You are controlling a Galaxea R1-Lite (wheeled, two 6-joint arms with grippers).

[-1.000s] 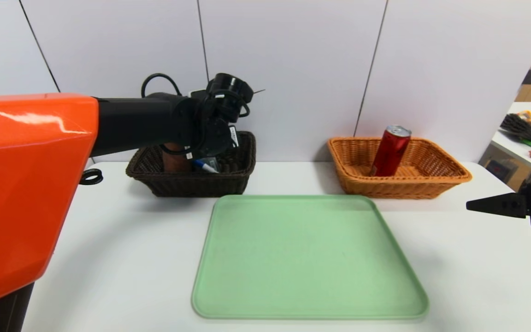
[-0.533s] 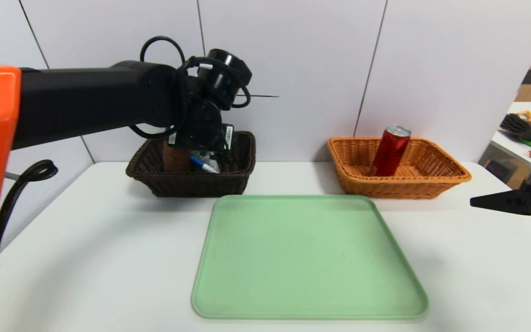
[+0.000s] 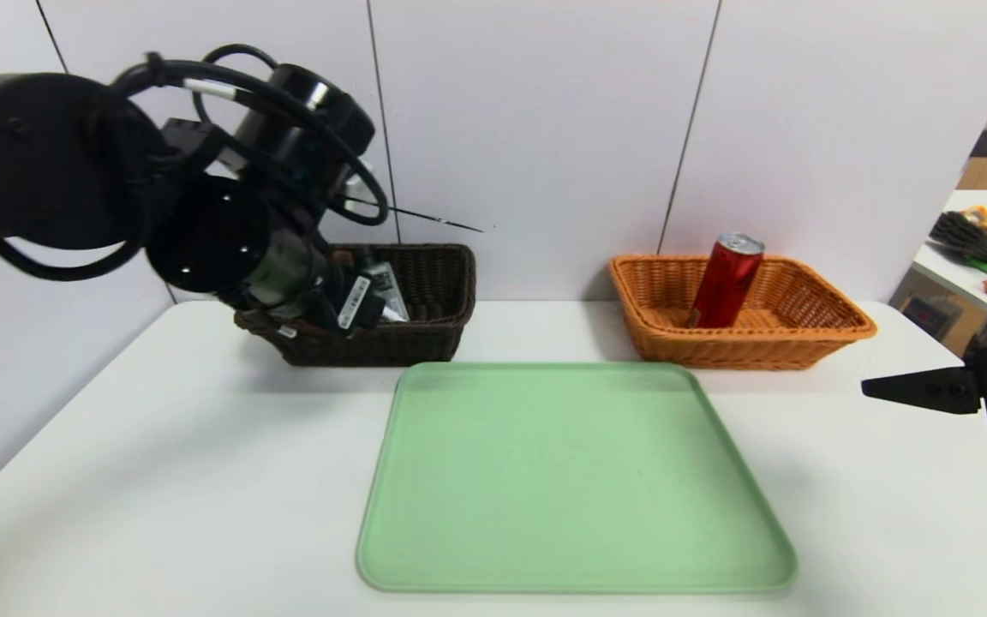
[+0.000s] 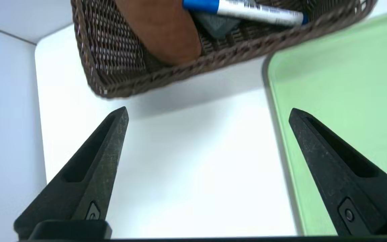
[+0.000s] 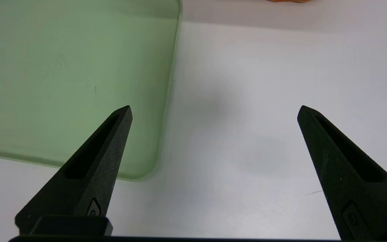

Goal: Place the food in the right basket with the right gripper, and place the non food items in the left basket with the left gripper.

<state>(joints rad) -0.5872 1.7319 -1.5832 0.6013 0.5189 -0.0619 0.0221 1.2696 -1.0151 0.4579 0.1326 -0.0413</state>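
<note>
Clearly, the green tray (image 3: 575,480) made the best landmark, lying flat on the white tabletop (image 3: 159,480). Beyond its far left corner sat the dark brown basket (image 3: 433,283), partly hidden in the head view by the left arm. Inside that basket were the brown towel (image 4: 170,37) and a white marker (image 4: 257,12) with a blue cap, lying beside the towel. Some dark item with a pale label (image 3: 388,287) was in there too, mostly covered from sight.

Beyond the tray's far right corner stood the orange wicker basket (image 3: 742,350), and in it the red drink can (image 3: 726,281) leaned at a tilt, silver top up.

As for the left gripper (image 4: 209,114), it hung to the left of the tray, above the tabletop and near the brown basket, its jaws spread wide with nothing between them. The right gripper (image 5: 215,112) was parked over the tabletop at the tray's right side, its jaws likewise wide and holding nothing.
</note>
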